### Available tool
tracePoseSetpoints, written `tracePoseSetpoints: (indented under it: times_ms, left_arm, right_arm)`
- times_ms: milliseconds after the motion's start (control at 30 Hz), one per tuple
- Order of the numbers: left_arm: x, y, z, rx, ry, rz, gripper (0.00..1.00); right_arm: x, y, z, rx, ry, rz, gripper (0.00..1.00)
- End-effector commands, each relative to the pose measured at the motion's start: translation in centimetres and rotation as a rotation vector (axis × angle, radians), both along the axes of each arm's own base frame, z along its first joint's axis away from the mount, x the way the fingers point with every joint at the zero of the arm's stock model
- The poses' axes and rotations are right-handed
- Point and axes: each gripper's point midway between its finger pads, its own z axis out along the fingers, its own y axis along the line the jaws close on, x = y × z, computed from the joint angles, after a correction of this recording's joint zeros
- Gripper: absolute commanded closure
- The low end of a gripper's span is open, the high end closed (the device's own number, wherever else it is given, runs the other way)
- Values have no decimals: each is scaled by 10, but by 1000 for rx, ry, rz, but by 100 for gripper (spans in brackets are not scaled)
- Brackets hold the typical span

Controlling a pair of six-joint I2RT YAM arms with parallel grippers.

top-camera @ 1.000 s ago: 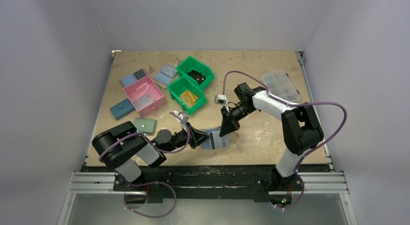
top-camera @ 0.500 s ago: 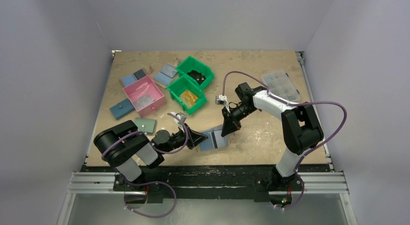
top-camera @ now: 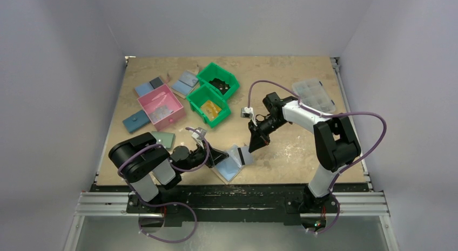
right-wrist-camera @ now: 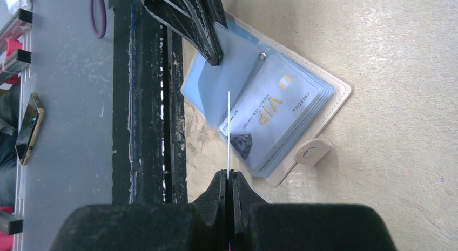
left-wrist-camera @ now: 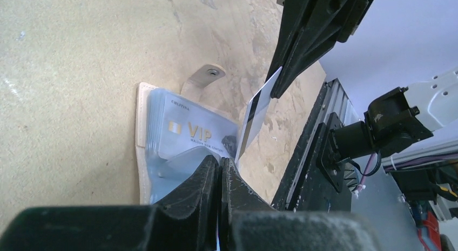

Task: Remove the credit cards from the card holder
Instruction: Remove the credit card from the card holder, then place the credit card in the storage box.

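On table [top-camera: 281,148], holder [top-camera: 227,170] lies open by the front edge, between arms. Left gripper [left-wrist-camera: 220,162] clamped on a clear sleeve [right-wrist-camera: 232,67]. Right gripper [right-wrist-camera: 228,178] pinches striped card [left-wrist-camera: 258,119], tilted above holder. VIP card [left-wrist-camera: 194,135] still sleeved; likely thin, stiff, slick: take by exposed edge

Beige card holder [left-wrist-camera: 141,116]; pale-blue, gold-lettered VIP card [left-wrist-camera: 194,133]; white, black-striped card [left-wrist-camera: 260,112].

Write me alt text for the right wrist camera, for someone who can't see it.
The right gripper pinches a thin card edge-on over the open card holder, where a blue VIP card shows. The left gripper grips a clear sleeve of the holder.
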Motion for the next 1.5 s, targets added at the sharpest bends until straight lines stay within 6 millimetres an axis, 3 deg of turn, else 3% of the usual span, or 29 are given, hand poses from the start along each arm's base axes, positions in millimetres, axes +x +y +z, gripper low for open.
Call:
tracePoseSetpoints:
  times_ms: [0, 433, 600, 733, 833, 1000, 1200, 1400, 1467]
  left_arm:
    - [12, 2, 29, -102, -61, 55, 97]
    - [4, 26, -14, 55, 160, 153, 84]
    - [6, 52, -24, 187, 195, 253, 73]
    - [11, 70, 1, 217, 144, 325, 62]
    - [12, 81, 25, 195, 101, 375, 48]
    - [14, 94, 60, 54, 135, 477, 3]
    - [15, 90, 125, -52, 117, 474, 1]
    - [20, 87, 179, -124, 211, 516, 1]
    - [21, 85, 189, -178, 278, 531, 2]
  right_arm:
    - [12, 0, 5, -10, -55, -8, 100]
    - [6, 4, 26, 59, -80, 25, 100]
    - [4, 5, 34, 84, -96, 37, 100]
    - [2, 6, 40, 103, -112, 45, 100]
    - [0, 6, 45, 115, -124, 51, 100]
    - [-3, 6, 60, 153, -176, 65, 100]
    - [-1, 14, 87, 191, -342, 115, 100]
    - [24, 24, 124, 187, -662, 158, 100]
    - [33, 27, 143, 220, -786, 184, 100]
